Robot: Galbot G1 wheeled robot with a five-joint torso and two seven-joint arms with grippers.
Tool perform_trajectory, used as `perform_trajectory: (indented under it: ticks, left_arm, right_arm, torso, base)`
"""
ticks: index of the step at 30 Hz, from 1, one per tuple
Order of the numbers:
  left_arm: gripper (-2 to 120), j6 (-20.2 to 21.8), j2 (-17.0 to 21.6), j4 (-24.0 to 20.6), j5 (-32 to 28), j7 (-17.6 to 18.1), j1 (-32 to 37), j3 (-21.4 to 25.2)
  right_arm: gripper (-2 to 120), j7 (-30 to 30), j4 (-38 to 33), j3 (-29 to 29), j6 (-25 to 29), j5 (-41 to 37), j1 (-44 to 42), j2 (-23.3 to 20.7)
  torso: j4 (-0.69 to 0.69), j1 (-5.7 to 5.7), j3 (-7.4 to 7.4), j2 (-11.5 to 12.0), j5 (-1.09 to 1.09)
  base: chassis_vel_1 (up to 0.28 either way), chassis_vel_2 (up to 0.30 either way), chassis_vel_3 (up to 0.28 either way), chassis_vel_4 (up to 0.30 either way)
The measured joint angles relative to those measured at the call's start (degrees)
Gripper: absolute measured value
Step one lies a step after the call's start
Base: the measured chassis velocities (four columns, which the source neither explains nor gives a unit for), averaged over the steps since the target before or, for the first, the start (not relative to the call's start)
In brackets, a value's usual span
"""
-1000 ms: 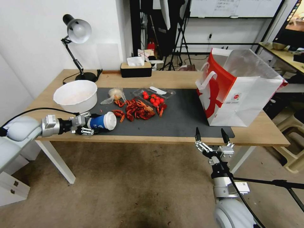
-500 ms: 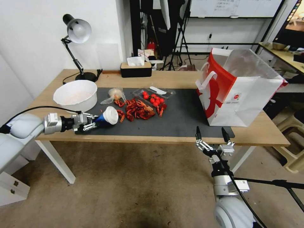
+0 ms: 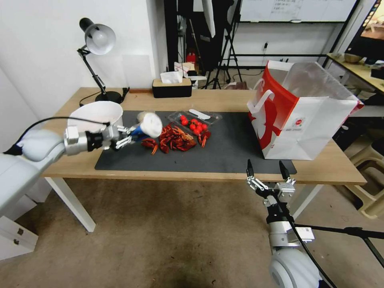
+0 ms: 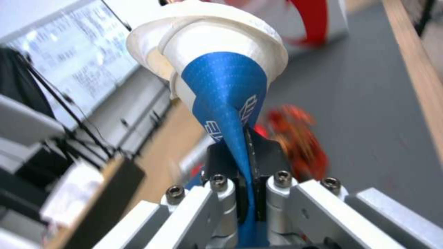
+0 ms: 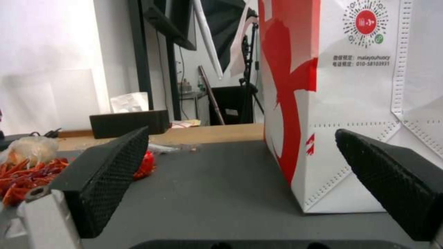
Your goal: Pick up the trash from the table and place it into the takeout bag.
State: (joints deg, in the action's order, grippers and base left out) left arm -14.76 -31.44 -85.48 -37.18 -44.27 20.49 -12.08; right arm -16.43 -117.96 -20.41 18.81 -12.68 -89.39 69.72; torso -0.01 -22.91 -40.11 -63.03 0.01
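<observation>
Paper cup [image 3: 149,125] | pinched flat, left hand [image 3: 127,135] | seemingly above mat [image 3: 224,154]

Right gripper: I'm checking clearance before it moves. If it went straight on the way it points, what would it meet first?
Probably the takeout bag: the open right gripper points over the dark grey mat at the bag's near corner, though depth is unclear.

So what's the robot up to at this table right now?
It's clearing trash. The left pincer is shut on a crushed blue-and-white paper cup, held above the dark mat beside the red shellfish scraps. The takeout bag stands open at the table's right end. The right pincer waits open at the table's front edge.
</observation>
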Motion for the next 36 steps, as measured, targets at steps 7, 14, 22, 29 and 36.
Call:
perform_trajectory:
  ticks: [7, 14, 22, 29, 36]
  left_arm:
    - [0, 1.0, -5.7, 2.4, -4.2, 2.8, -10.9, -9.7]
    - [0, 1.6, -11.2, 6.0, -7.2, 5.0, -18.4, -16.4]
    - [0, 1.5, -23.7, 16.8, -9.5, 6.6, -29.8, -23.4]
    - [0, 1.4, -36.1, 24.4, -10.3, 6.8, -36.3, -26.4]
    - [0, 1.6, -42.3, 28.4, -11.5, 7.7, -39.7, -29.1]
  right_arm:
    - [100, 0.0, -0.3, -0.3, -0.1, 0.0, 0.0, -0.1]
    - [100, -0.2, -0.3, -0.6, -0.2, 0.1, 0.0, -0.3]
    - [100, -0.3, -0.2, -0.9, -0.2, 0.6, -0.1, -0.3]
    - [100, -0.3, -0.3, -0.8, -0.2, 0.9, 0.0, -0.3]
    - [100, -0.3, -0.3, -0.7, -0.2, 1.0, -0.2, -0.2]
  torso:
    - [-0.01, -0.01, 0.0, 0.0, -0.01]
    - [0.01, 0.0, 0.0, 0.0, 0.01]
    - [0.0, -0.01, -0.01, 0.0, 0.01]
    - [-0.04, -0.01, 0.0, 0.0, 0.03]
    - [0.01, -0.01, 0.0, 0.0, -0.01]
  base:
    - [0.0, 0.0, 0.0, 0.0]
    - [0.0, 0.0, 0.0, 0.0]
    - [0.0, 0.0, 0.0, 0.0]
    - [0.0, 0.0, 0.0, 0.0]
    - [0.0, 0.0, 0.0, 0.0]
